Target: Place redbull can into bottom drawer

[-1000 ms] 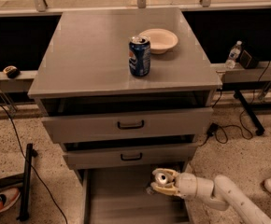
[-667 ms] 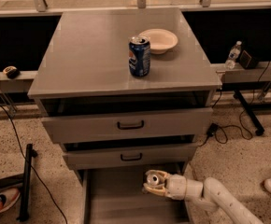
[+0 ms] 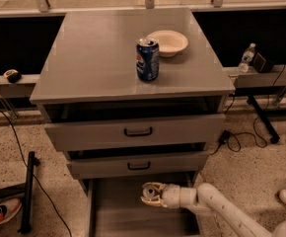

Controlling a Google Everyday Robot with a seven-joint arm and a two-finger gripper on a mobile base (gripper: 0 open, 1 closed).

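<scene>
The bottom drawer (image 3: 125,216), the lowest grey metal tray of the cabinet, stands pulled out. Its bare floor lies below the gripper and to its left. The gripper (image 3: 149,195) has travelled leftwards from near the drawer's right wall and now hangs over the middle of the floor. It is clenched on the redbull can (image 3: 154,193), a slim silver-grey metal can, of which only a pale part shows inside the grasp. In my judgement the carrying is nearly finished; lowering and letting go remain.
</scene>
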